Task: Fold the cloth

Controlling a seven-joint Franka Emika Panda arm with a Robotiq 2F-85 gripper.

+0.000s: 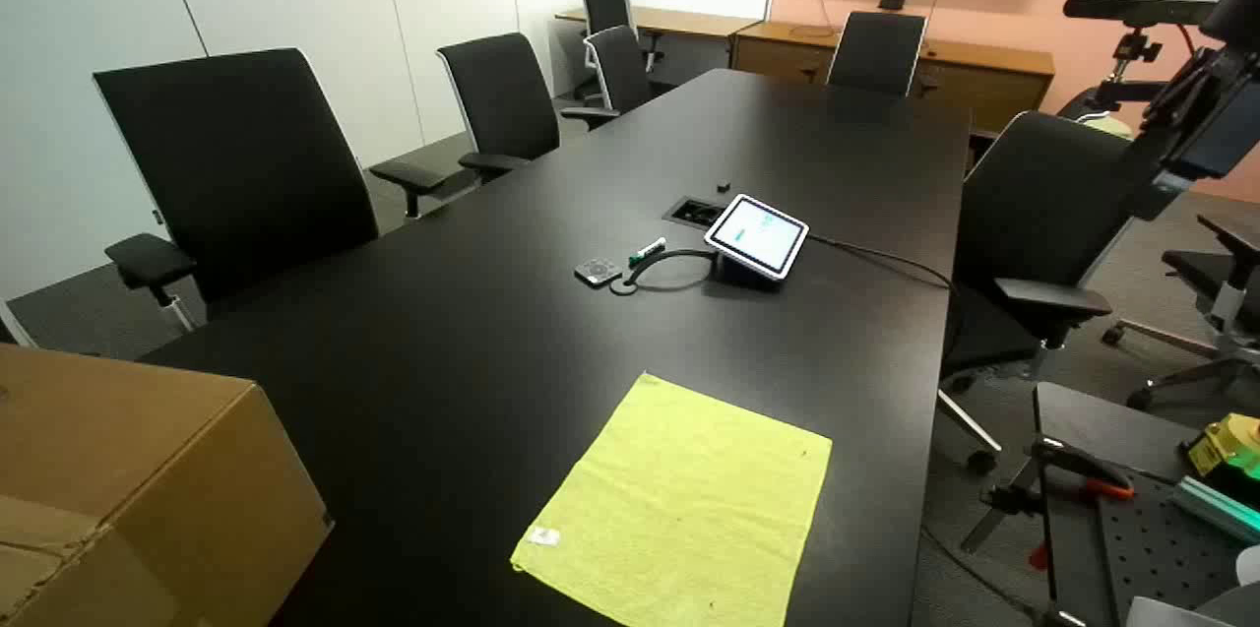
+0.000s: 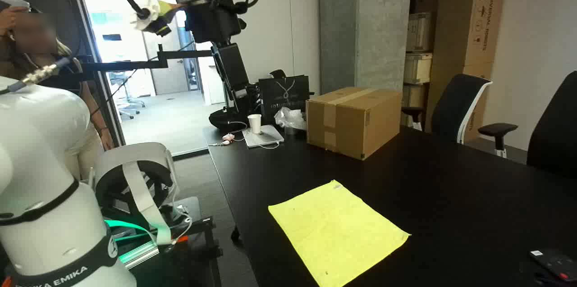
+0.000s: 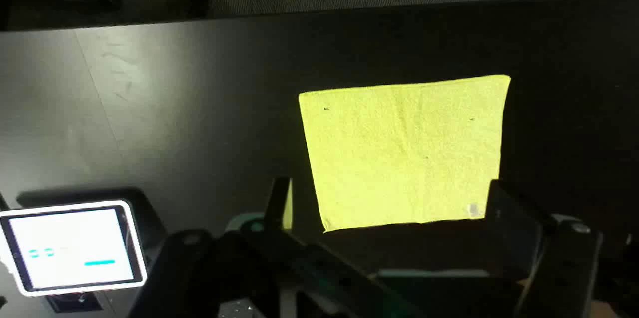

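Observation:
The yellow-green cloth (image 1: 689,499) lies flat and spread out on the black table. It also shows in an exterior view (image 2: 338,228) and in the wrist view (image 3: 404,151). A small white tag (image 1: 543,536) sits at one corner. In the wrist view my gripper (image 3: 388,181) is open, its two fingers wide apart with nothing between them. The right finger covers a bit of the cloth's tagged corner in that view. In an exterior view the gripper (image 2: 236,79) hangs in the air well above the table, apart from the cloth.
A cardboard box (image 2: 356,120) stands on the table near the cloth. A tablet on a stand (image 1: 758,235) with a cable, a marker (image 1: 647,251) and a small flat device (image 1: 598,272) lie farther along. A white cup (image 2: 254,123) and a remote (image 2: 556,264) are also on the table.

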